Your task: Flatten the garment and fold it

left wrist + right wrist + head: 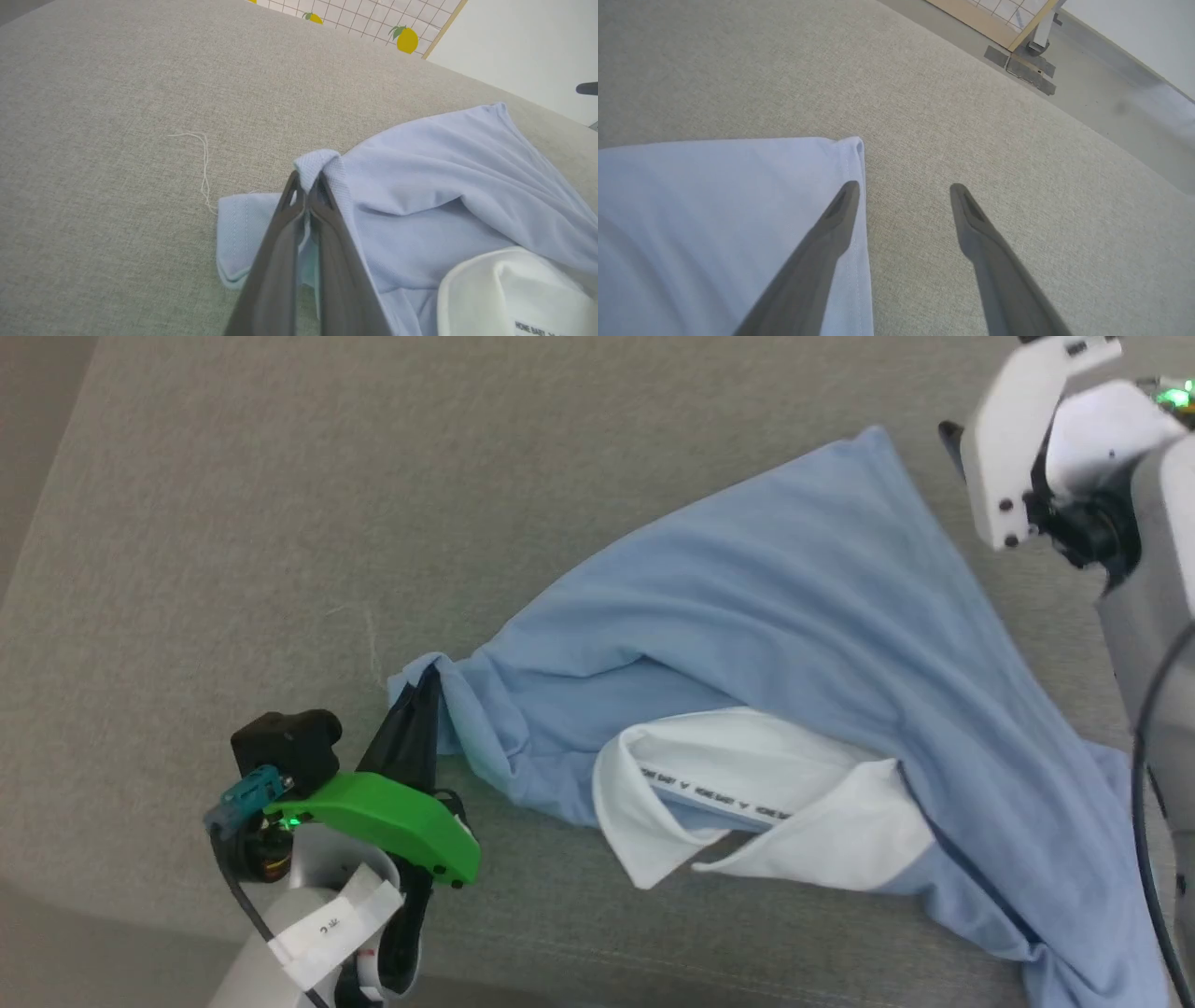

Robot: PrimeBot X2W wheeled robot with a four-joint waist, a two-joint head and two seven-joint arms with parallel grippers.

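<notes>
Grey-beige woven cloth surface (233, 523) runs across the head view; a pale wall and a grid-patterned panel (373, 14) stand behind it in the left wrist view. Count on the panel: 2 whole printed lemons, plus a sliver of a third at the top edge.

Garment (794, 616): 1. It is a light blue polo shirt, lying crumpled on the surface and not flat. It stretches from the left gripper across to the robot's right. One corner points to the far side, near the right arm (1120, 476).

Grippers: 2.
- Left gripper (308, 179): fingers pressed together, pinching a bunched, ribbed edge of the blue fabric at the garment's left end. Green cover (392, 817) on the wrist: 1.
- Right gripper (904, 187): fingers spread wide with nothing between them. One finger sits over the hemmed corner of the garment, the other over bare surface. Contact with the cloth: cannot tell.

Collar (747, 784): 1, white, turned open toward the near edge.

Writing: the neck tape (709, 793) carries repeated dark lettering, too small to read. The label (537, 326) is cut off by the frame; it reads roughly "HOME BABY", first word uncertain. The white tag (331, 924) on the left forearm has marks I cannot read.

Loose white thread (203, 163): 1, on the surface just beside the garment's edge.
</notes>
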